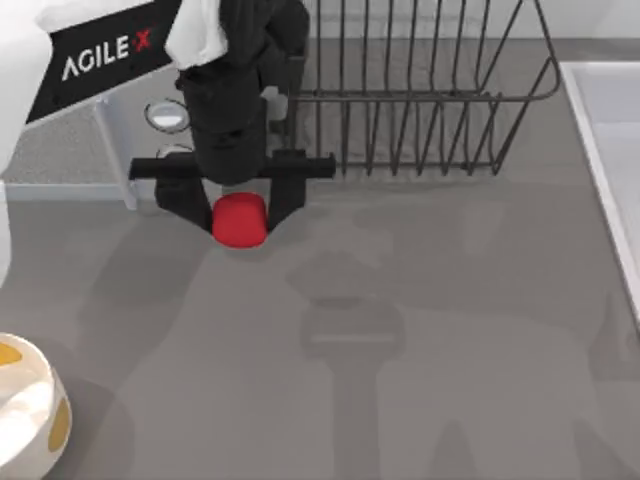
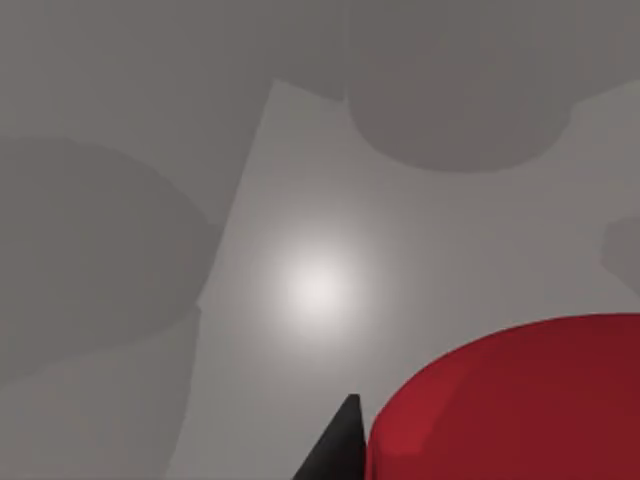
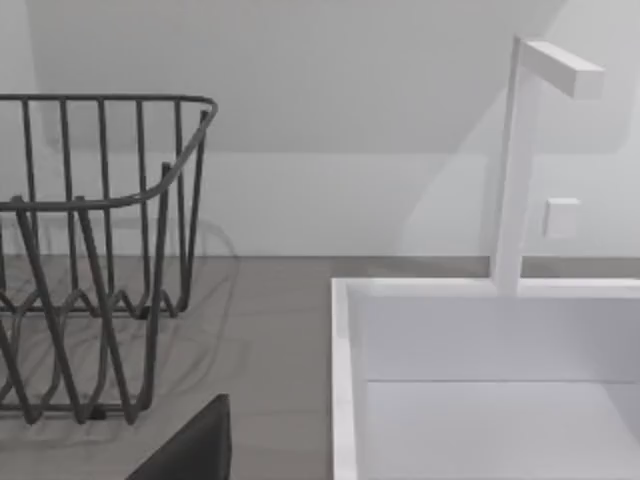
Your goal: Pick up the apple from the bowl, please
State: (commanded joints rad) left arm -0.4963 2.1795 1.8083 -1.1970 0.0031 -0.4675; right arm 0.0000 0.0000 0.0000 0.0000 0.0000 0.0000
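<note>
The left tool point(image 1: 240, 215) grasps the apple point(image 1: 240, 220) above the grey surface point(image 1: 420, 300), well clear of the spotted bowl point(image 1: 30, 420) and near the wire dish rack point(image 1: 420, 90); a loosened grip could drop the smooth fruit.

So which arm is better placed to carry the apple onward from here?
Left. The left gripper already has its fingers closed around the apple, held away from the bowl at the table's left edge, near the dish rack.
</note>
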